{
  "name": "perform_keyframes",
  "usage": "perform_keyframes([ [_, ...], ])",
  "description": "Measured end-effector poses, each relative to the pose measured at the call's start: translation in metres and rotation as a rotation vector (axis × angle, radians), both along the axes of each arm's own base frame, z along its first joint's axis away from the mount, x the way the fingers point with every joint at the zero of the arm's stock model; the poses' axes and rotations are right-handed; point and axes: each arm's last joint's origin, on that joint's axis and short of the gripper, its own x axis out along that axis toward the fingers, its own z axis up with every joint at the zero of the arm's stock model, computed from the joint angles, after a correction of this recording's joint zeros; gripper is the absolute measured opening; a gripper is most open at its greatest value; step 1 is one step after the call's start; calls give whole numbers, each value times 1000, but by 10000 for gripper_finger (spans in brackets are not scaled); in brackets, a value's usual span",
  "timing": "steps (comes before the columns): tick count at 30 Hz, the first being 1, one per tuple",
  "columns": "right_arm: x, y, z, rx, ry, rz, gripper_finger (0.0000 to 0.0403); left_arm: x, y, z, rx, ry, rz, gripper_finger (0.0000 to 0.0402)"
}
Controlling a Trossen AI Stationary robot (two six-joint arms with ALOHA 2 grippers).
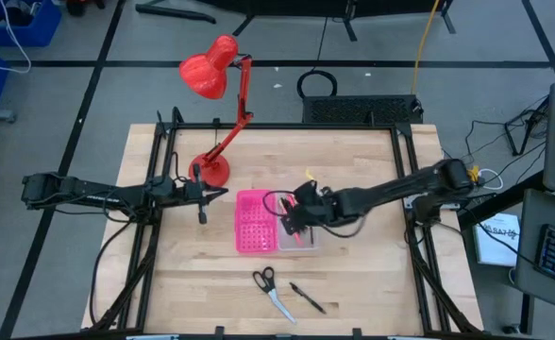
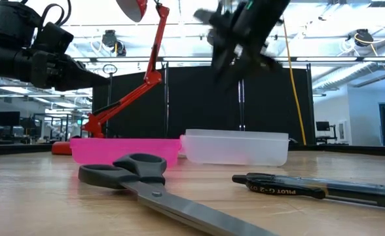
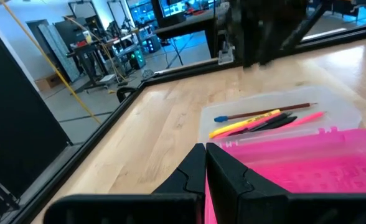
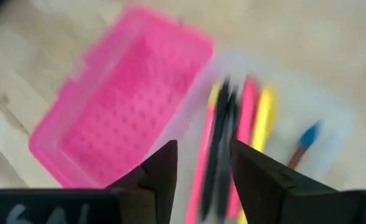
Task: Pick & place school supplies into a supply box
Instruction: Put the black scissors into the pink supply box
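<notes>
Pink and clear, the supply box (image 1: 263,223) lies open on the wooden tabletop (image 1: 353,274), directly beneath the right claw (image 1: 293,215). That claw hangs above the clear tray half (image 2: 236,147), fingers spread with nothing between them. Below it in the tray lie several pens and pencils (image 4: 236,143): yellow, pink, dark, and one with a blue tip. The pink gridded half (image 4: 117,106) beside them looks empty.

To my eye a drop-off is finishing. Two things are left out: the scissors (image 1: 273,290) and a black pen (image 1: 308,297), well apart from the claw, near the tabletop's front edge. The next move calls for closing the right claw while it stays over the clear tray half.

The left claw (image 3: 206,177) waits beside the box's pink half, fingers pressed together.
</notes>
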Motion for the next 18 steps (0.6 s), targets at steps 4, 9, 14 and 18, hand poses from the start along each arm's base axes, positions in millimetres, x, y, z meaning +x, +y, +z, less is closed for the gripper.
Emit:
perform_keyframes([
  [4, -21, 21, 30, -258, -45, 67, 136, 0, 0, 3, 2, -30, 0, 21],
  [9, -50, 43, 29, -370, -46, 176, 127, 0, 0, 7, 5, -73, 3, 21],
  [14, -78, 47, -9, -397, -100, 214, 86, 0, 1, 15, 9, -160, 40, 21],
  [18, -95, 34, -45, -317, -126, 318, 15, 0, 1, 16, 21, -165, 46, 21],
])
